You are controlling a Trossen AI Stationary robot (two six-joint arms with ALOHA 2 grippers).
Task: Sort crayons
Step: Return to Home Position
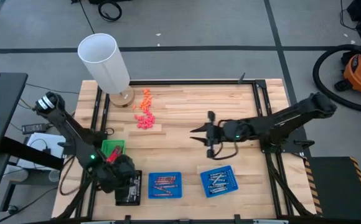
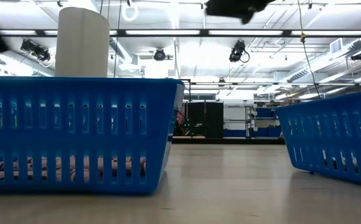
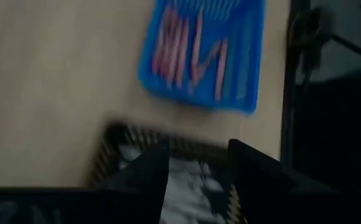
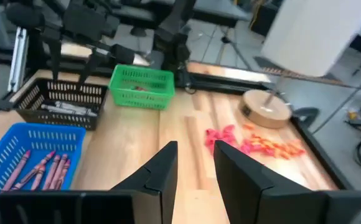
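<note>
Maroon and reddish crayons (image 1: 164,184) lie in a blue tray (image 1: 165,194); in the left wrist view they show as crayons (image 3: 190,53). Silvery grey crayons (image 1: 218,180) lie in a second blue tray (image 1: 218,190), and more grey crayons (image 4: 65,109) in a black basket (image 4: 61,99). My left gripper (image 3: 196,180) hangs open just above that black basket (image 3: 115,149), nothing between its fingers. My right gripper (image 1: 196,135) stands open above bare table at mid-right, pointing toward the table's left, and holds nothing (image 4: 196,168).
A green basket (image 1: 113,149) stands beside the black one. Pink bits (image 1: 144,119) and orange bits (image 1: 146,96) lie loose at the far left, by a lamp's round base (image 4: 264,106) and its tall white shade (image 1: 104,59). Bare wood lies between my right gripper and the blue trays.
</note>
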